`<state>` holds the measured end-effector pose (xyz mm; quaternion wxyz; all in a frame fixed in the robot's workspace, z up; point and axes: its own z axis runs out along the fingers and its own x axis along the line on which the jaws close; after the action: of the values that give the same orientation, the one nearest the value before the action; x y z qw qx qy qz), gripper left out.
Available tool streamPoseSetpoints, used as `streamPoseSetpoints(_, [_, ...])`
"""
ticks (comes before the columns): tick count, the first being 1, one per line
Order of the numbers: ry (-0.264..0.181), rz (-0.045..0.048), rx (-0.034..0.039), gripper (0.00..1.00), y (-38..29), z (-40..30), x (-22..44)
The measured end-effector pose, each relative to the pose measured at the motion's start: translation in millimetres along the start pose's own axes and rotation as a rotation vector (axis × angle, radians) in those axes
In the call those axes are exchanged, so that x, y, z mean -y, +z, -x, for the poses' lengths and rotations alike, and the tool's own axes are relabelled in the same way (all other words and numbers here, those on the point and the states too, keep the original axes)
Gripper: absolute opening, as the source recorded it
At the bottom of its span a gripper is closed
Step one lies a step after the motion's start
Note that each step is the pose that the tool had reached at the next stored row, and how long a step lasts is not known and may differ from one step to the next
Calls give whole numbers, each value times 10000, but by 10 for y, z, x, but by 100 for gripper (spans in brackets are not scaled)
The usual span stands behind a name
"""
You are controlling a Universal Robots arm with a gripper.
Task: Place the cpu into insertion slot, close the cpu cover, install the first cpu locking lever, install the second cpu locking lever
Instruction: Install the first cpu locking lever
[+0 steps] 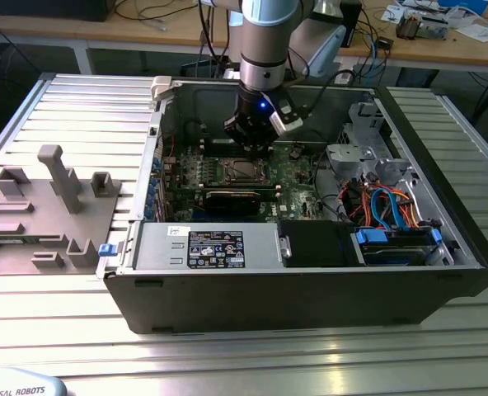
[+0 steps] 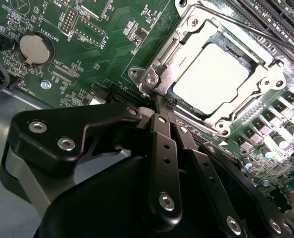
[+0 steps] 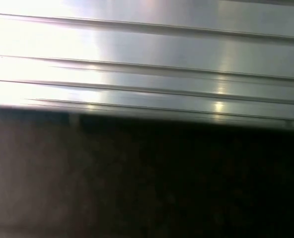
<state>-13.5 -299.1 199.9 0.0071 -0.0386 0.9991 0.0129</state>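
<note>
Look at the exterior view and you see the arm reaching down from the top centre of the frame into the open computer case (image 1: 310, 272), which lies on the ribbed metal counter (image 1: 227, 355); your hand (image 1: 248, 142) hangs just above the green motherboard (image 1: 297, 177), right over the socket area in the middle of the picture. In the second wrist view the hand (image 2: 163, 106) fills the lower half of the frame, its black fingers (image 2: 162, 148) drawn tight together with the tips meeting just beside the lower-left corner of the cpu cover (image 2: 186, 54). You can see a thin wire lever (image 2: 251, 30) running along the cover's upper-right side (whether the fingertips pinch anything at that corner you cannot tell, since the tips hide the spot). The cpu (image 2: 211, 79) already sits in the insertion slot (image 2: 258, 101), its pale metal top showing through the square window of the cover, which lies flat over it. To the upper left of that frame a round coin battery (image 2: 34, 48) sits on the board. In the exterior view's left half a grey fixture tray (image 1: 42, 214) with upright blocks rests on the counter, right beside the case.
</note>
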Motion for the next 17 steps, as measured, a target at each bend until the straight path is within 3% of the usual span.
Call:
streamPoseSetpoints(8, [-1, -3, -4, 11, -104, 1, -2])
streamPoseSetpoints(11, [1, -24, -4, 11, -113, 1, 4])
streamPoseSetpoints(17, [0, -32, -7, 11, -119, -14, 190])
